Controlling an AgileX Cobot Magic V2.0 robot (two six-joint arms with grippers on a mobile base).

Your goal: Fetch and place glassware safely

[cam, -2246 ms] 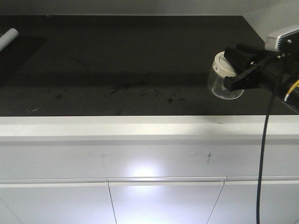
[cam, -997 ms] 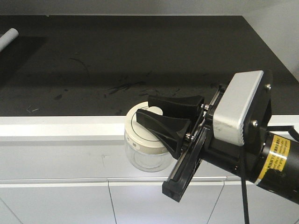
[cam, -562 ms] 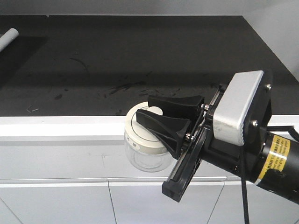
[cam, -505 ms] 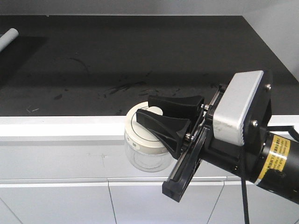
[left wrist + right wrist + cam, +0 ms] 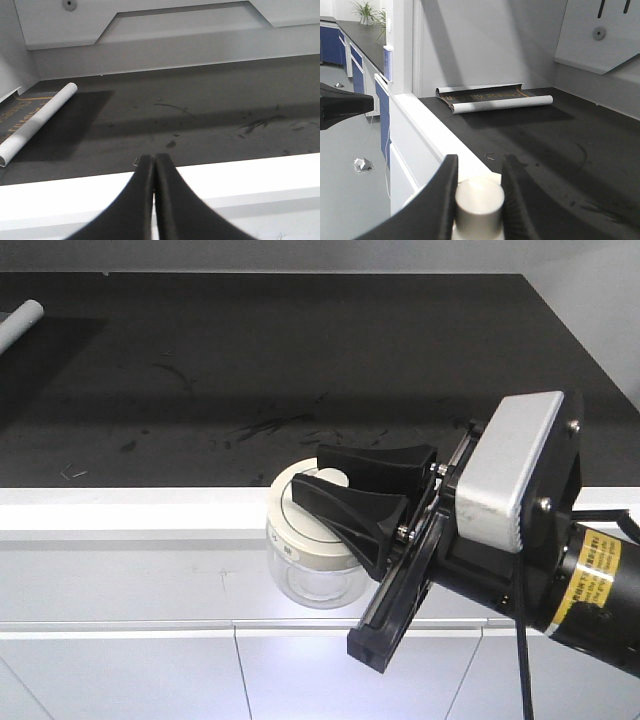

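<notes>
The glass jar (image 5: 308, 578) has moved. It stands upright, lid (image 5: 296, 532) on top, the right gripper (image 5: 310, 468) pinching its knob (image 5: 479, 200). The left gripper (image 5: 153, 158) is pressed together.

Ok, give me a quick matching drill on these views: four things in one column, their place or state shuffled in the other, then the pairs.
1. glass jar
2. left gripper
3. right gripper
4. white roll

A. jaws shut, empty
B. lying far left on the dark countertop
C. jaws clamped on the lid knob
D. held in front of the white counter edge

Pairs: 1-D, 2-A, 3-C, 4-B
</notes>
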